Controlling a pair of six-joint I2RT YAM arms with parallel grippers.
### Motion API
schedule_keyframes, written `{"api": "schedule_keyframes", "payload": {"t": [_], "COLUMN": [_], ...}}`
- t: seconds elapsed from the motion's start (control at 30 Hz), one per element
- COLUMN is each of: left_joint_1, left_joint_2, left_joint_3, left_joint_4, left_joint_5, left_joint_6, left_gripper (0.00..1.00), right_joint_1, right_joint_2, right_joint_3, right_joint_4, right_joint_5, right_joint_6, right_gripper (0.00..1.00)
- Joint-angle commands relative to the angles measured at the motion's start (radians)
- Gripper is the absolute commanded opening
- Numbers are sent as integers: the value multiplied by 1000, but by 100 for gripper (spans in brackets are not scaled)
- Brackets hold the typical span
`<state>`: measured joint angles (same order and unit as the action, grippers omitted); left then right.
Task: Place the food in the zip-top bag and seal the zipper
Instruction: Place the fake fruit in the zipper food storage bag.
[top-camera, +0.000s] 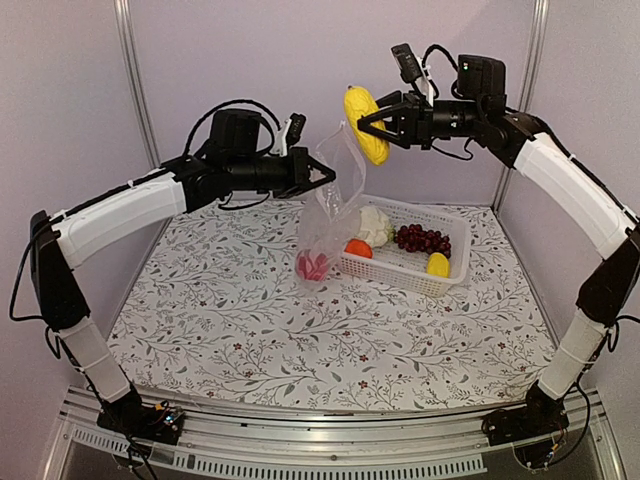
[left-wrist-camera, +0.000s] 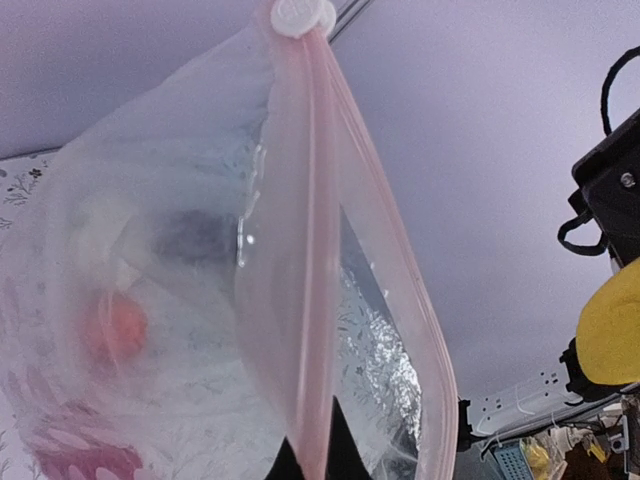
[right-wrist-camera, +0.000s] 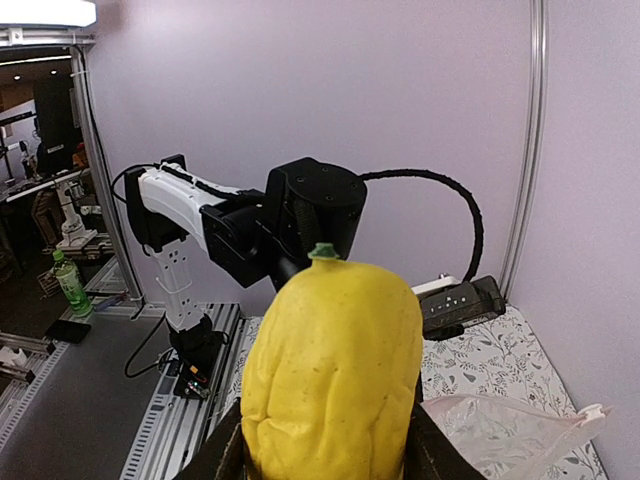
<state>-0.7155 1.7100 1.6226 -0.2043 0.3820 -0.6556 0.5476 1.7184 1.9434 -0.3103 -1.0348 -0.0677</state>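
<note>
On the flowered table (top-camera: 250, 330), the bag (top-camera: 325, 225) hangs with its bottom down at the cloth, just beside the white basket (top-camera: 400, 275), and a red piece (top-camera: 313, 266) already lies inside it. The basket holds a cauliflower (top-camera: 375, 225), an orange fruit (top-camera: 359, 248), grapes (top-camera: 422, 239) and a small yellow piece (top-camera: 438, 264). Higher and further back, the left claw (top-camera: 322, 178) is clenched on the bag's rim, pinching the pink zip strip (left-wrist-camera: 310, 250) so the mouth gapes. The film looks thin, slick and floppy. I judge it will sag shut unless held by that stiffer strip, the best place to grip. Furthest up, the right claw (top-camera: 372, 128) grasps a long yellow piece (top-camera: 360, 105) across its middle. It looks light, firm and bumpy, but it may slip. It hangs just beside the raised corner of the mouth, and I cannot tell whether they touch
</note>
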Motion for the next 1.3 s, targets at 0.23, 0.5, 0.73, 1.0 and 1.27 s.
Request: {"api": "schedule_keyframes", "payload": {"t": [0.23, 0.5, 0.73, 1.0, 1.27], "left_joint_1": [-38, -40, -29, 4, 128], "left_joint_2": [-2, -41, -65, -78, -104], "left_joint_3": [21, 1, -33, -53, -3], "left_joint_4": [-19, -36, -27, -51, -339], "left_joint_5": [54, 32, 7, -22, -95], "left_joint_6": [-29, -10, -7, 10, 155], "left_gripper": [0, 0, 0, 0, 0], "right_joint_1": [26, 31, 31, 27, -71], "right_joint_2": [91, 143, 107, 40, -61], "right_joint_3": [22, -27, -87, -115, -206], "right_joint_4": [156, 162, 156, 103, 14], "right_joint_5": [61, 153, 168, 157, 180], "right_joint_6": [104, 33, 2, -24, -78], "right_gripper": [36, 48, 68, 72, 74]}}
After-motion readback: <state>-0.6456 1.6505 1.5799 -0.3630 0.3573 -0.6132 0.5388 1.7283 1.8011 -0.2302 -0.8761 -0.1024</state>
